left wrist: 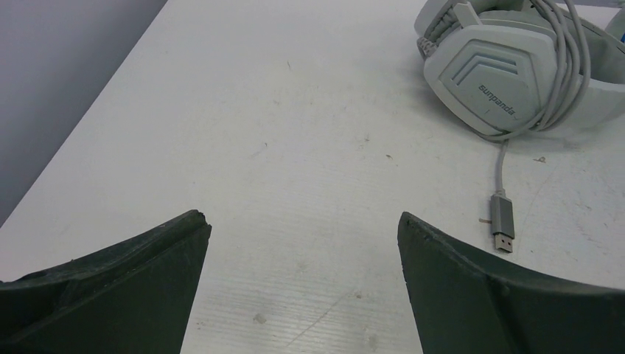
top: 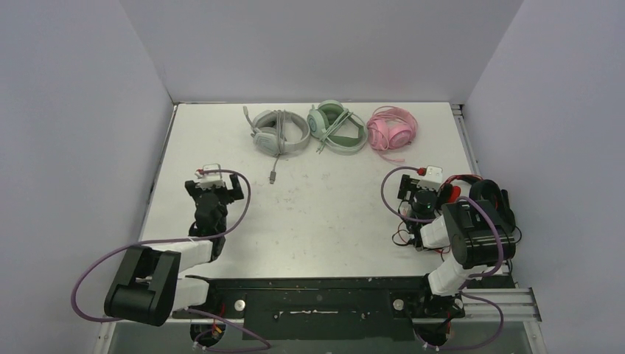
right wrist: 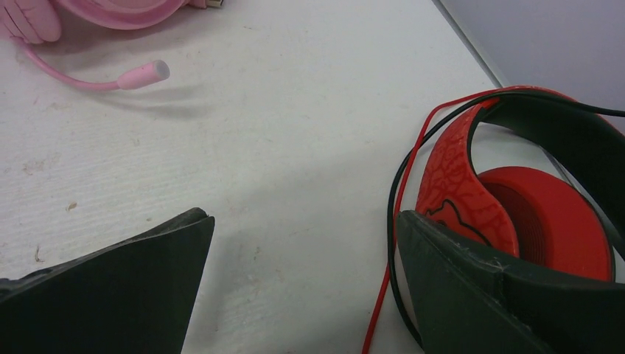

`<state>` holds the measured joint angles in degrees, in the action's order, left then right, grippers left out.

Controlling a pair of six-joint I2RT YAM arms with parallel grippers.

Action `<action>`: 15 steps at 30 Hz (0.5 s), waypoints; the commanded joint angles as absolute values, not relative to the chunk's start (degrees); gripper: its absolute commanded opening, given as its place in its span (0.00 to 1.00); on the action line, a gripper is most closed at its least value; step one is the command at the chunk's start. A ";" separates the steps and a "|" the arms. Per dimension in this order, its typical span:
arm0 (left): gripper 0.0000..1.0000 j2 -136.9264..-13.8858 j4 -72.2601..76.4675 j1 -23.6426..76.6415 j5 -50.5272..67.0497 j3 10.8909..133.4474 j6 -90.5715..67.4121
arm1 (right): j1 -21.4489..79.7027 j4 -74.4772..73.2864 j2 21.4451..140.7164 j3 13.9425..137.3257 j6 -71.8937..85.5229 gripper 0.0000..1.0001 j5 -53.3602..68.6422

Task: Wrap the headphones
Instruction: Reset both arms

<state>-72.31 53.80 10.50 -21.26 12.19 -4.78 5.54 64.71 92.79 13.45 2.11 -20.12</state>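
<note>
headphones sit in a row at the far edge of the table, well apart from both arms: grey-white headset on the left, mint green headset in the middle, touching or nearly touching its neighbours, pink headset on the right. on my left wrist feed the grey-white one fills the top right corner, its cable looped over the cup, one strand trailing toward me and ending in a metal plug flat on the table. left gripper has its fingers spread wide, nothing between them, just bare tabletop, hovering short of that plug and off to its left. over to the right wrist feed: right gripper is also spread apart and holding nothing. the pink headset's microphone pokes in at the top left. a red and black headset lies just beside the right finger, partly behind it; i can't tell whether they touch. its thin wires, one red and one black, curve down past the finger's inner edge.
</note>
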 commanded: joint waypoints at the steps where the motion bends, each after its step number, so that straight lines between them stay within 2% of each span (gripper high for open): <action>1: 0.97 -70.93 56.15 13.51 -23.83 11.45 -1.09 | 4.75 71.28 92.22 13.71 2.59 1.00 -19.10; 4: 0.97 -78.06 68.09 12.21 -23.89 7.70 -0.56 | 4.75 71.79 92.35 13.66 2.29 1.00 -19.16; 7: 0.97 -79.56 67.64 11.54 -20.52 8.83 1.81 | 4.75 72.02 92.49 13.62 2.23 1.00 -19.00; 12: 0.97 -93.34 83.45 6.06 -15.48 7.74 -0.90 | 4.75 71.87 92.41 13.65 2.36 1.00 -18.91; 15: 0.97 -90.29 71.21 5.89 -14.13 11.93 -2.02 | 4.66 71.86 92.38 13.58 2.37 1.00 -18.83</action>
